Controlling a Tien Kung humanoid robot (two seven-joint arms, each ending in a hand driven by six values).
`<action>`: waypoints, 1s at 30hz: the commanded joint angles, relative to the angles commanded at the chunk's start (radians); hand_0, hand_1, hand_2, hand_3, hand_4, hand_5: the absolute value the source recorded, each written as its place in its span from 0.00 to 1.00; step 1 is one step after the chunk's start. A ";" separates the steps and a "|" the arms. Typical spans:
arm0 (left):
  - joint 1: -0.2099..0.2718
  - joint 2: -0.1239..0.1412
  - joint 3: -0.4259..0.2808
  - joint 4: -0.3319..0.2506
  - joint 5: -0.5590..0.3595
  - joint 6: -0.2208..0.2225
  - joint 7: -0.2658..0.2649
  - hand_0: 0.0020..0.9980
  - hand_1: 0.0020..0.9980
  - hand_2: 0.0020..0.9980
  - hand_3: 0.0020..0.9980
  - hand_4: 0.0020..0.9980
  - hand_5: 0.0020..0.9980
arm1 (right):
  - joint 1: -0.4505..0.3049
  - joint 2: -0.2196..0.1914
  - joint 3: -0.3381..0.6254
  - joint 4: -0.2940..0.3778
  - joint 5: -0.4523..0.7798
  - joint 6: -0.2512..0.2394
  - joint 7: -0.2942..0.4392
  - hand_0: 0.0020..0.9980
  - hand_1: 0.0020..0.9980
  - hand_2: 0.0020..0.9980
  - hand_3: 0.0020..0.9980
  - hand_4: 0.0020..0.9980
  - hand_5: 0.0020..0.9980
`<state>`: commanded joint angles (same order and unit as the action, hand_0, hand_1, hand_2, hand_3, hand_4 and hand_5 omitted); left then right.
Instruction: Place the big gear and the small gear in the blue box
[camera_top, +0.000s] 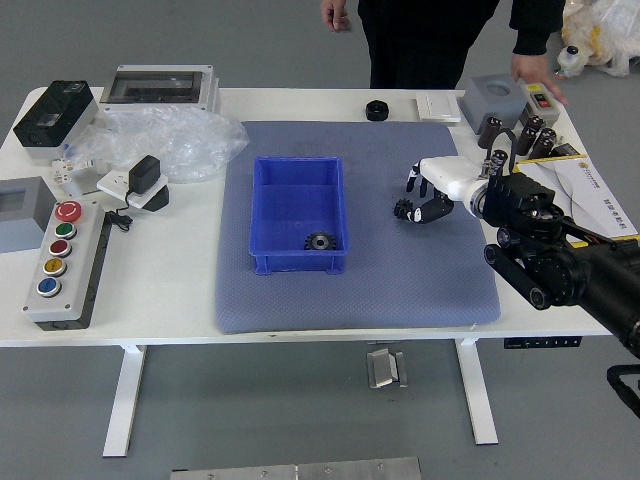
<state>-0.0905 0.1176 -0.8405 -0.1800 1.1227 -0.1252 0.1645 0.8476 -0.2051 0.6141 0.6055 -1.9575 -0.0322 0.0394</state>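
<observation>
Right hand (452, 182) low over the mat's right half, come in from the right. Fingers (424, 187) apart from the thumb (434, 209), nothing clamped between them: fingers on the far side, thumb on the near side, tips pointing left.

Small gear (403, 208) on the blue-grey mat (356, 300), just left of the thumb's tip; touching or a slight gap, cannot tell. Too small to say whether it lies flat or is tilted.

Big gear (320, 241) already inside the blue box (298, 260), near right corner. Box stands left of the small gear, well apart from it. First half of the task looks done; the small gear remains.

Key relation: gear to the left of the hand and a little nearer than the finger row, more in line with the thumb. Judgement: the hand needs to shift left and slightly nearer so the gear falls between fingers and thumb, then close. Risk: thumb reaches it first and pushes it left, out of grasp. After a grip, lift and carry left over the box's right wall.

Person at the far side: one hand (335, 14) hanging off the table, the other (538, 76) at the far right corner, by the grey devices. Neither near the gears.
</observation>
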 joint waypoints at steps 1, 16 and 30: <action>0.000 -0.001 0.000 0.000 0.000 0.000 0.000 0.85 0.82 0.81 0.83 0.68 0.31 | 0.000 0.004 0.001 -0.005 0.000 -0.004 0.001 0.52 0.42 0.53 0.63 0.86 0.37; -0.004 -0.008 0.004 0.000 0.001 0.000 0.001 0.85 0.82 0.81 0.83 0.67 0.31 | -0.011 0.048 0.031 -0.057 -0.007 -0.030 0.010 0.51 0.41 0.52 0.63 0.84 0.36; -0.006 -0.013 0.006 0.000 0.002 -0.001 0.001 0.85 0.82 0.81 0.83 0.68 0.31 | -0.020 0.067 0.034 -0.074 -0.009 -0.054 0.018 0.50 0.41 0.52 0.62 0.80 0.32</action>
<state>-0.0960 0.1050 -0.8344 -0.1800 1.1246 -0.1261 0.1656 0.8279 -0.1378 0.6476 0.5319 -1.9660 -0.0859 0.0571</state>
